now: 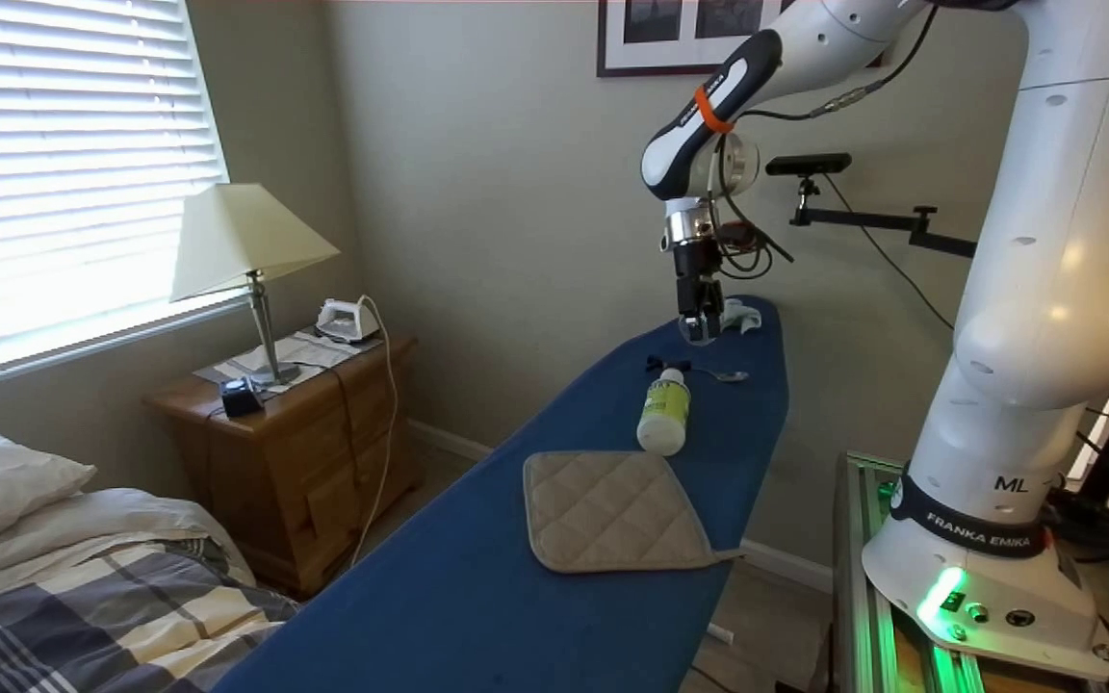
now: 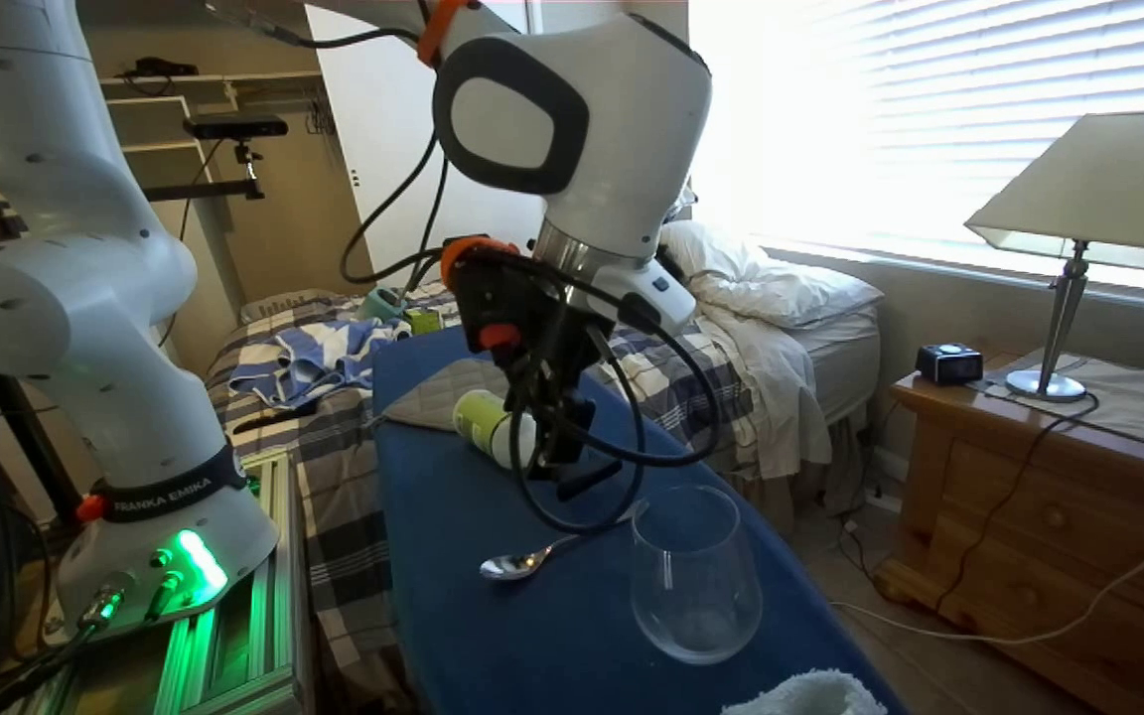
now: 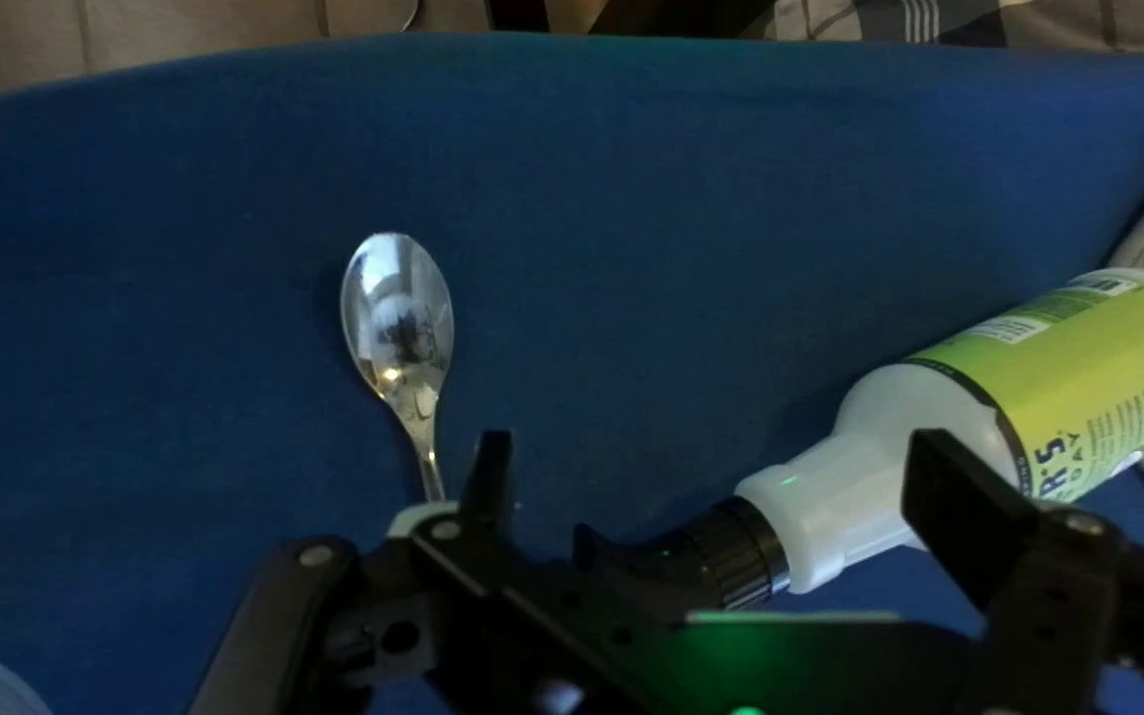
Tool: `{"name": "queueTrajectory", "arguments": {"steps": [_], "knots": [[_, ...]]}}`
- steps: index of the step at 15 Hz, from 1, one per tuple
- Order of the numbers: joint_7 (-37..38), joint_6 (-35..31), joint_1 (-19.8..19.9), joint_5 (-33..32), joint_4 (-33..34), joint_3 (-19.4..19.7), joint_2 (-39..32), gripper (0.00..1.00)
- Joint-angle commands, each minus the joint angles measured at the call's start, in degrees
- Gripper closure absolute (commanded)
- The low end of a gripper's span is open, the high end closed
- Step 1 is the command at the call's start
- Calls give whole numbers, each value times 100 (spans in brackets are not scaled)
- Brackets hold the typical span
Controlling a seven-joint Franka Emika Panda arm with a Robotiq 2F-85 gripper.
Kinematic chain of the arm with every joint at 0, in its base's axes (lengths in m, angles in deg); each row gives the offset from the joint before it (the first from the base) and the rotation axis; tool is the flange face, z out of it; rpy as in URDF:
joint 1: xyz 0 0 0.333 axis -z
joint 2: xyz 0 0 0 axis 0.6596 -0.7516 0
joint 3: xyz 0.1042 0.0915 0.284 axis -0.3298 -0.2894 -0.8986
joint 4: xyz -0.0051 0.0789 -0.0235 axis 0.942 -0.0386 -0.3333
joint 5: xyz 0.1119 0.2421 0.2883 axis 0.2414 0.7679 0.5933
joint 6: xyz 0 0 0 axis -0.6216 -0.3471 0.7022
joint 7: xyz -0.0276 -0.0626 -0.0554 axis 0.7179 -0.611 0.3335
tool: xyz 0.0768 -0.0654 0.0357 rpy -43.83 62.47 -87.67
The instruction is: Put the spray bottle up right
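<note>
The spray bottle (image 1: 665, 416) lies on its side on the blue ironing board, its base end at the edge of the tan quilted pad (image 1: 612, 515). Its yellow-green label and white neck show in the wrist view (image 3: 1078, 397); its black trigger top is partly hidden behind the gripper. It also shows in an exterior view (image 2: 481, 422), its top hidden by the gripper and cables. My gripper (image 3: 716, 472) is open and empty, above the board near the bottle's sprayer end. In the wrist view its fingers stand wide apart, with the bottle's neck and cap showing between them.
A spoon (image 3: 398, 318) lies near the sprayer end. A clear stemless glass (image 2: 696, 586) stands farther along the board, with a white cloth (image 2: 810, 695) beyond it. The board's edge (image 3: 572, 45) runs across the top of the wrist view. A nightstand (image 1: 295, 462) with a lamp stands beside the board.
</note>
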Motion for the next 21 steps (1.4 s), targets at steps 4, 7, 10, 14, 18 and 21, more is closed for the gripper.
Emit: {"name": "queueTrajectory", "arguments": {"steps": [4, 7, 10, 14, 18, 21], "knots": [[-838, -507, 182, 393, -276, -219, -73, 0], [-1174, -816, 180, 425, -319, -262, -102, 0], [-1496, -1056, 196, 645, -377, -298, -131, 0], [-1850, -1354, 210, 956, -427, -340, -169, 0], [-2030, -1629, 236, 1161, -467, -359, -234, 0], [-2133, -1806, 261, 1239, -526, -374, -265, 1]]}}
